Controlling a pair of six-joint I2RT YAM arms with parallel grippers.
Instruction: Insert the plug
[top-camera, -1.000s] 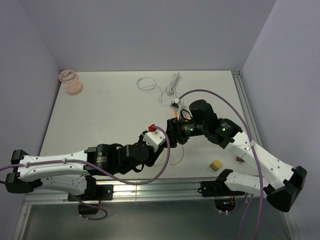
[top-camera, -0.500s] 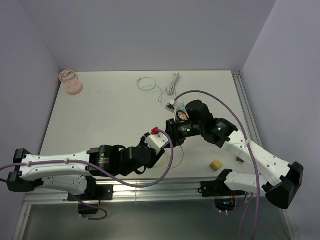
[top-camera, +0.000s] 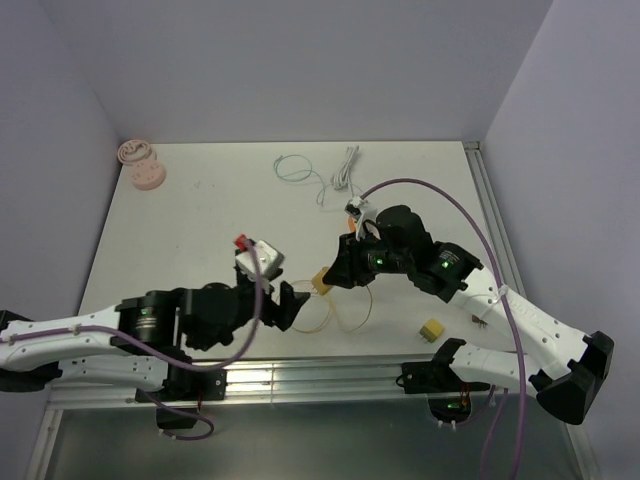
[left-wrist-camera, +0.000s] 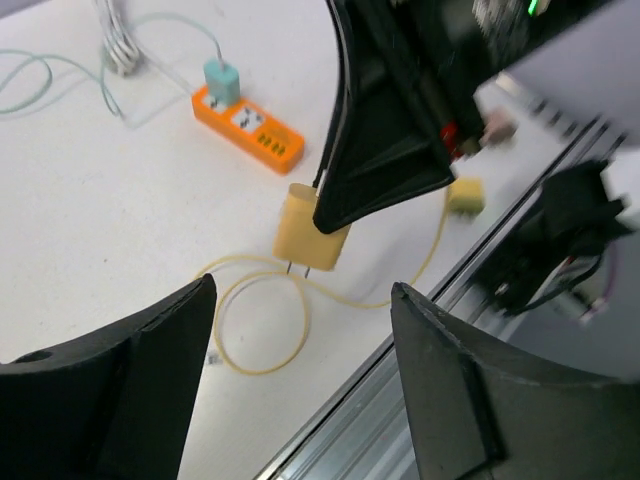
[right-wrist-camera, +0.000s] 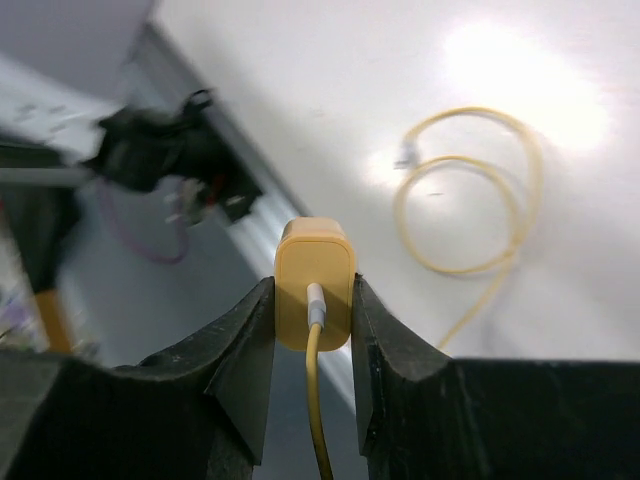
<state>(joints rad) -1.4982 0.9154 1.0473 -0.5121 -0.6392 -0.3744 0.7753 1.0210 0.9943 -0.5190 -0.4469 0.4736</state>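
Right pincer (right-wrist-camera: 313, 300) clenched on rounded yellow plastic plug block (right-wrist-camera: 314, 262), finger on each side. Yellow cable (right-wrist-camera: 315, 400) runs from block, rest coiled loose on white worktop (top-camera: 200, 230). Block sits toward worktop's near edge, prongs down, seemingly lifted off surface, though hard to judge. Left pincer (left-wrist-camera: 300, 300) released, empty, facing block from nearby. Orange power strip (left-wrist-camera: 250, 125) lies beyond, apart from block, teal plug (left-wrist-camera: 222, 80) seated at one end.

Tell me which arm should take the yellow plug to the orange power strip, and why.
Right. The right gripper is shut on the yellow plug, its prongs showing below the fingers, and the orange power strip lies close by. The left gripper is open, empty and apart from the plug.
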